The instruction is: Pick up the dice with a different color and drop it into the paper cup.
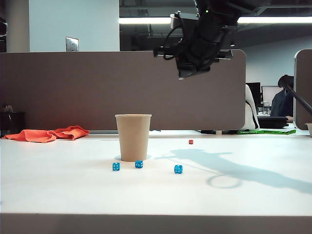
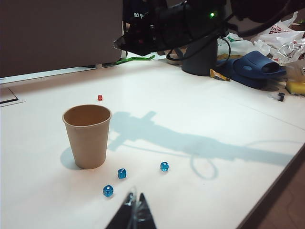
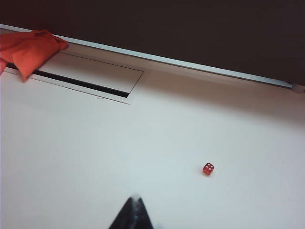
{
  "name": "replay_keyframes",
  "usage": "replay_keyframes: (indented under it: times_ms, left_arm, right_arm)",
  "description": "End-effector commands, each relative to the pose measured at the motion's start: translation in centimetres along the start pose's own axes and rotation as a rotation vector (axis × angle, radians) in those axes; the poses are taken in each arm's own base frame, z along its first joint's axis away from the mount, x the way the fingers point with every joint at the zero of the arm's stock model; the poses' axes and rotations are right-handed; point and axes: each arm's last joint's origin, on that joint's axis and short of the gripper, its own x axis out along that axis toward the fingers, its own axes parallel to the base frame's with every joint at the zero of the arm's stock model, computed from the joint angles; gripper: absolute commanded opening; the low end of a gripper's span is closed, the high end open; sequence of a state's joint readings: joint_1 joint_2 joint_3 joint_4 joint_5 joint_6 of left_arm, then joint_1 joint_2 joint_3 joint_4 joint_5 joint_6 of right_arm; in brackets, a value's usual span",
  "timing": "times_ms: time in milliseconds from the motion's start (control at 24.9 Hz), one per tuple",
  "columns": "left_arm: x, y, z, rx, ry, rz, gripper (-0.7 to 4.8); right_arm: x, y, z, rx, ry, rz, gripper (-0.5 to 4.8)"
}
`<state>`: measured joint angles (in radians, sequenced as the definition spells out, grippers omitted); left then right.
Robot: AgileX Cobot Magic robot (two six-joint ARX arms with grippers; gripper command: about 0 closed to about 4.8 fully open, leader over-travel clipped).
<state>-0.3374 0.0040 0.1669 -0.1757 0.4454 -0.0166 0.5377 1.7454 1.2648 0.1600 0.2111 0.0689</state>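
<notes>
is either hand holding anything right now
No. The right hand is shut and empty; the red die lies on the table. The left hand holds nothing.

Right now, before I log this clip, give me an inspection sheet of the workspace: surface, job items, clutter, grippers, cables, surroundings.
Surface: white table, bare around the items; arm shadow on its right part.
Job's things: red die lying free on the table, behind and right of the cup; cup upright, nothing seen inside it in the left wrist view.
Clutter: three blue dice in front of the cup; orange cloth at the far left edge.
Grippers: right gripper shut, empty, raised above the table short of the red die; left gripper shut, empty, raised well above the table.
Cables: black cables looped on the right arm.
Surroundings: grey partition behind the table; office desks and monitors beyond.
</notes>
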Motion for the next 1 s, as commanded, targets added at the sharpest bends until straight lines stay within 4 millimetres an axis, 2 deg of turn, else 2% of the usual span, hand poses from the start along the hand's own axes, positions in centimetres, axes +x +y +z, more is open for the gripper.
replay_keyframes:
  times_ms: [40, 482, 723, 884, 1004]
  left_arm:
    - [0.0, 0.0, 0.3, 0.008, -0.014, -0.005, -0.06]
    - [0.0, 0.0, 0.0, -0.004, 0.009, -0.005, -0.06]
    - [0.0, 0.0, -0.1, -0.01, 0.023, -0.002, -0.06]
    - [0.0, 0.1, -0.1, -0.009, 0.021, 0.023, -0.06]
    - [0.0, 0.0, -0.1, -0.009, 0.02, 0.022, -0.06]
  right_arm:
    - [0.0, -1.1, 0.6, 0.012, -0.025, 0.006, -0.06]
    - [0.9, -7.2, 1.0, 0.06, -0.055, 0.029, -0.06]
    - [2.1, -9.1, 0.1, 0.072, -0.021, 0.025, -0.06]
    - [2.0, -10.9, 0.4, 0.064, -0.045, 0.023, -0.06]
    - [1.9, -11.3, 0.7, 0.062, -0.077, 0.062, -0.06]
